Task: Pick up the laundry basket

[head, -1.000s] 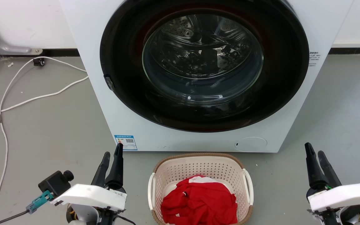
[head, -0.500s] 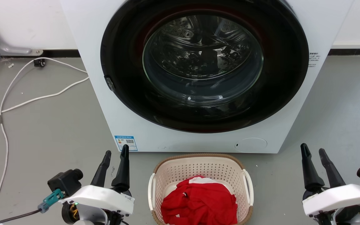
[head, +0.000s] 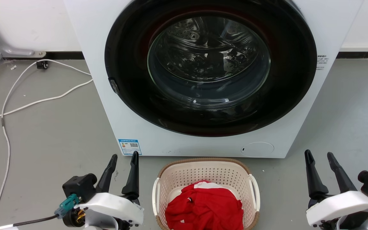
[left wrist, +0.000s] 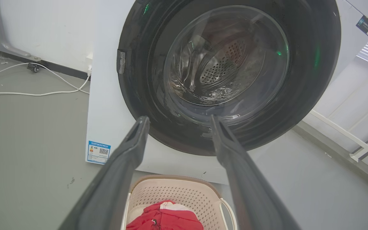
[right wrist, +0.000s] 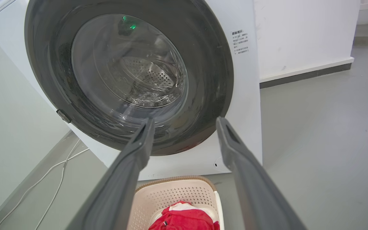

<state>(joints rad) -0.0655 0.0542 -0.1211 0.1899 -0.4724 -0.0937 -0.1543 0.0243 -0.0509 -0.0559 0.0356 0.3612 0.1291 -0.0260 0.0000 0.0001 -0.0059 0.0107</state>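
Both pincers are up on either side, and the laundry basket (head: pixel 203 174) sits on the grey floor (head: pixel 53 137) between them. The left pincer (head: pixel 125 155) is spread, its two dark fingers apart with nothing between them. The basket lies just to its right, and the near white handle (head: pixel 154 195) is close to that pincer's inner finger without touching it. The right pincer (head: pixel 318 153) is spread too and also holds nothing. The basket is off to its left, with a wider strip of bare floor between them than on the other side.

In the left wrist view the basket (left wrist: pixel 177 195) shows low between the left pincer's (left wrist: pixel 179 118) open fingers, below the tips. In the right wrist view the basket (right wrist: pixel 171 195) is again low down, toward the left finger of the right pincer (right wrist: pixel 185 120). A red garment (head: pixel 204 207) is heaped inside the basket. Straight beyond both sets of fingertips stands the washer (head: pixel 88 38), with the basket's far rim near its foot. A white cable (head: pixel 43 100) trails across the floor, out past the left pincer.
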